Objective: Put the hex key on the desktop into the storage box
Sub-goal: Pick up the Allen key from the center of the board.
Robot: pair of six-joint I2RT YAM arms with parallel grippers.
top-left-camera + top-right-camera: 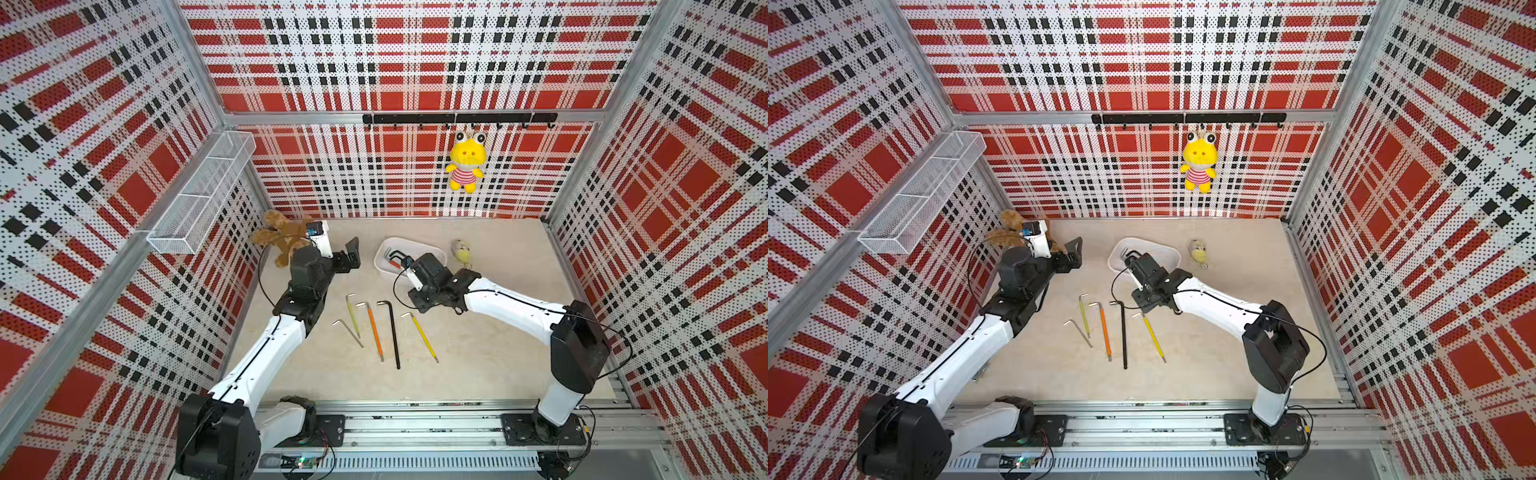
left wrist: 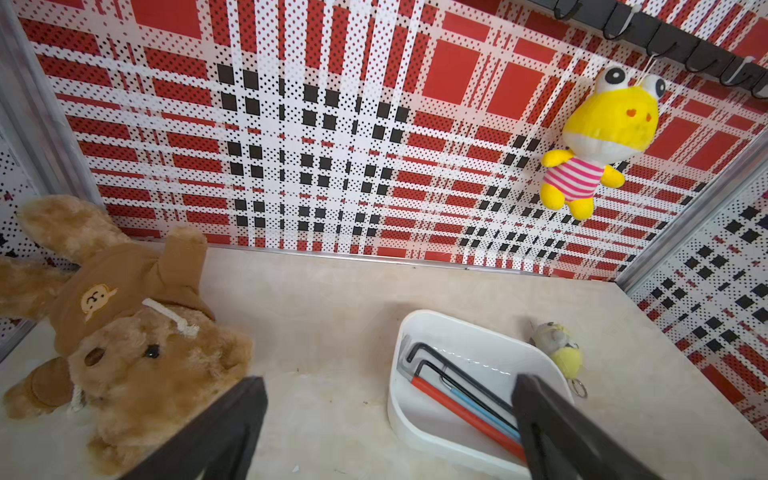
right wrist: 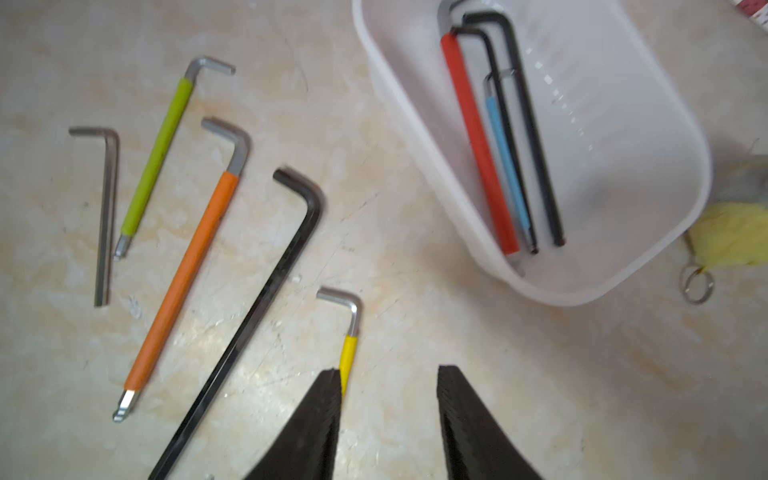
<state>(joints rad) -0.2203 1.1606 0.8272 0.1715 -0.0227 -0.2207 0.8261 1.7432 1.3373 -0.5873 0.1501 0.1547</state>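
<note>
The cream desktop [image 1: 478, 353] carried everything. A brown teddy bear [image 2: 137, 345] lay at its far left corner. The white storage box [image 1: 419, 242] sat toward the far middle, holding a red-sleeved hex key [image 3: 478, 141], a blue-sleeved hex key [image 3: 507, 162] and two black hex keys [image 3: 532, 124]. The left gripper [image 2: 388, 380] hung near the bear, spread wide with nothing between its fingers. The right gripper [image 3: 390, 370] hovered above the desktop, partly parted and empty. Five keys lay loose outside the box: the long black hex key [image 3: 266, 299], the orange-sleeved hex key [image 3: 187, 270], the yellow-sleeved hex key [image 3: 348, 353], its sleeve running under one right fingertip in the wrist view, the green-sleeved hex key [image 3: 160, 149] and the bare steel hex key [image 3: 107, 216]
</note>
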